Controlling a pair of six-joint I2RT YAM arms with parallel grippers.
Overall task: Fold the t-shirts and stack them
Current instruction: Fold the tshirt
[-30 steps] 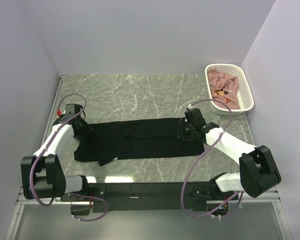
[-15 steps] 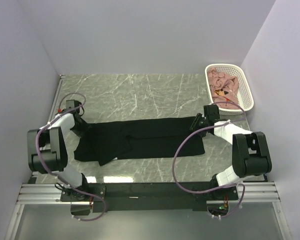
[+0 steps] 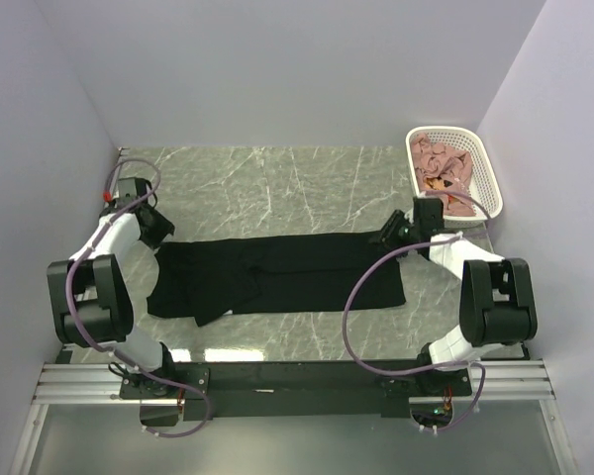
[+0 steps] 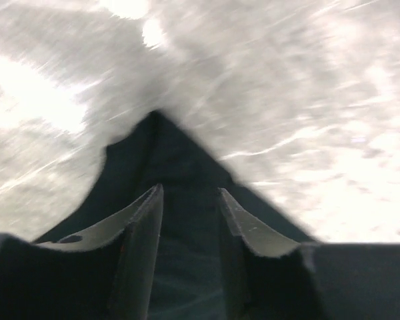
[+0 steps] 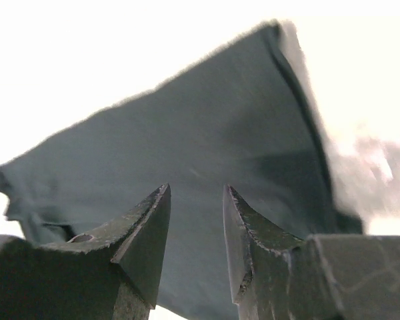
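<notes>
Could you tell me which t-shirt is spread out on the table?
The black t-shirt, lying flat on the marble; the pink ones are crumpled in the white basket.

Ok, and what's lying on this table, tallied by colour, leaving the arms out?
Black t-shirt: 1
White lattice basket: 1
Dusty pink cloth heap, inside the basket: 1 heap; its separate pieces cannot be counted
Total: 3

Left end effector [image 3: 155, 234] outward, right end effector [image 3: 389, 236] outward
</notes>
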